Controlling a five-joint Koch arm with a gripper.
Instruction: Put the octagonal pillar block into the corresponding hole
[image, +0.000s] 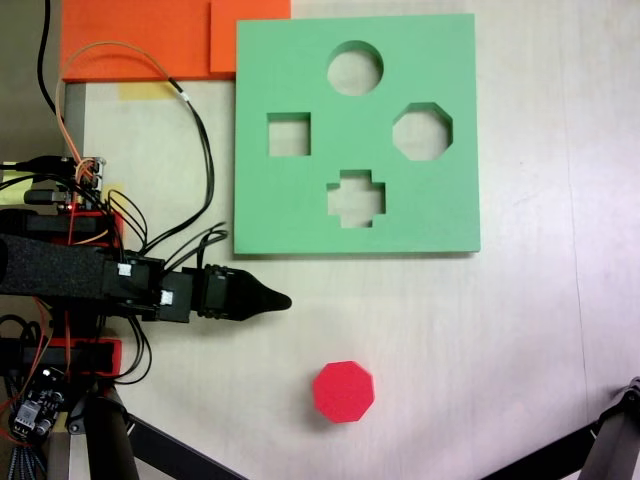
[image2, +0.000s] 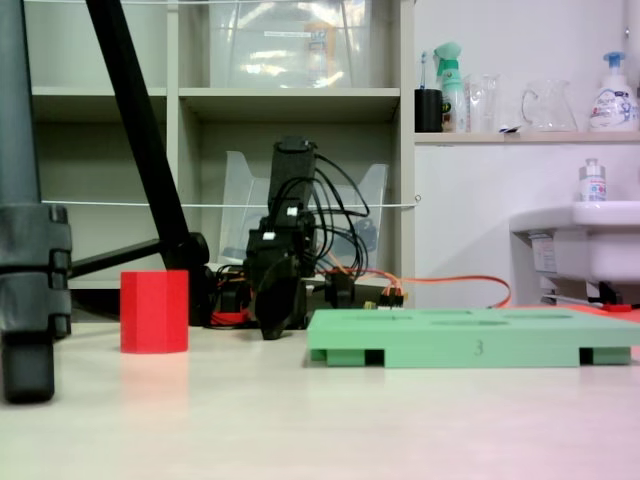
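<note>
Since the block (image: 344, 391) stands alone on the bare counter (image: 500, 330), untouched, the task is judged to be at its first step: the reach and the grasp are not yet made. It sits upright, flat eight-sided top facing up, well below the board (image: 290, 210) as the top-down fixed view shows it; in the low fixed view the block (image2: 154, 311) stands to the left of the board (image2: 440, 345), apart from it.

The board lies flat, and its eight-sided hole (image: 422, 131) is empty, toward the right edge (the round, square and cross cutouts are also empty).

The gripper (image: 283, 300) hangs just below the board's lower left corner in the top-down fixed view, up and to the left of the block and clear of it. From the low fixed view the gripper (image2: 272, 328) points down near the counter, between block and board. The jaws are small and dark in both fixed views, so I cannot tell whether they are parted or closed; they hold nothing.

The next move, as I judge it, calls for the arm to swing toward the block, spread the jaws over two opposite flat sides and close. After that comes a lift over the board's edge and a careful matching of the block's sides to the hole's.
</note>
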